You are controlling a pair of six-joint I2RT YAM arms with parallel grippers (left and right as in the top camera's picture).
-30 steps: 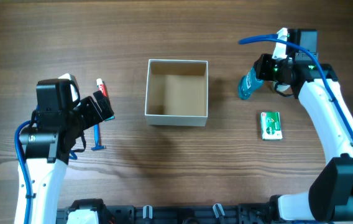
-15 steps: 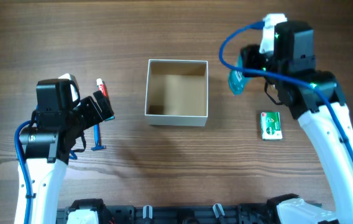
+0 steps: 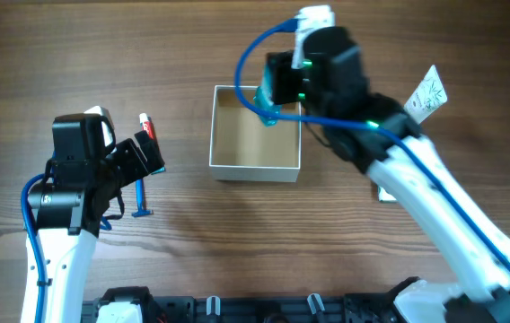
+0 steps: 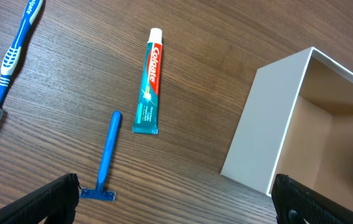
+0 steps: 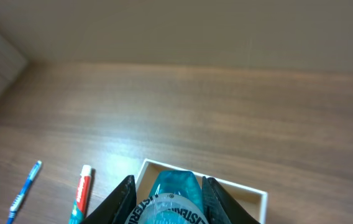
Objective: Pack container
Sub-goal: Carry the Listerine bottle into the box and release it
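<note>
The container (image 3: pixel 255 169), a white-walled box with a tan inside, stands mid-table; it also shows in the left wrist view (image 4: pixel 257 124) and the right wrist view (image 5: pixel 246 188). My right gripper (image 3: pixel 275 93) is shut on a teal mouthwash bottle (image 3: pixel 267 108) and holds it over the container's far right part; the right wrist view shows the bottle (image 5: pixel 173 196) between the fingers (image 5: pixel 171 208). My left gripper (image 3: pixel 145 154) is open and empty left of the container, above the table (image 4: pixel 176 208).
A toothpaste tube (image 4: pixel 148 81), a blue razor (image 4: pixel 107 155) and a blue toothbrush (image 4: pixel 15 50) lie left of the container. A white tube stands on its cap at the far right. A green box (image 3: pixel 382 193) is mostly hidden under my right arm.
My right arm has swung left with the mouthwash bottle, from right of the container to over its far right part. The left arm has not moved.
</note>
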